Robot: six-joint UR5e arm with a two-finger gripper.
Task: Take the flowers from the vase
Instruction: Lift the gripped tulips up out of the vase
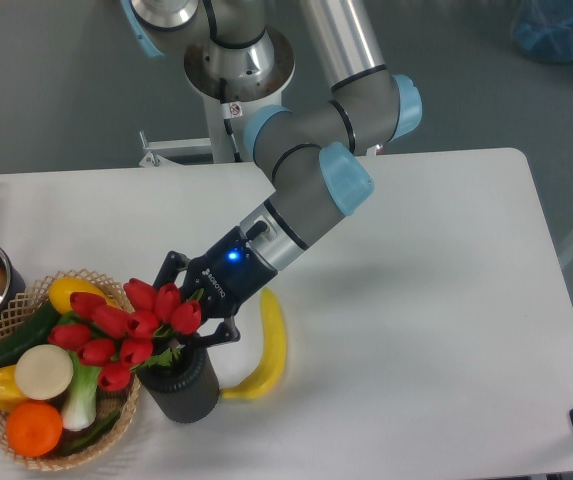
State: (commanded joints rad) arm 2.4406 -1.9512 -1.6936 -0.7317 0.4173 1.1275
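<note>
I see the black two-finger gripper (188,310) reaching down from the right, its fingers spread either side of the green stems just above the short dark grey cylindrical vase (184,383). Whether they pinch, I cannot tell. The bunch of red tulip flowers (126,330) leans left over the woven wicker basket (106,432) (stems in the vase).
</note>
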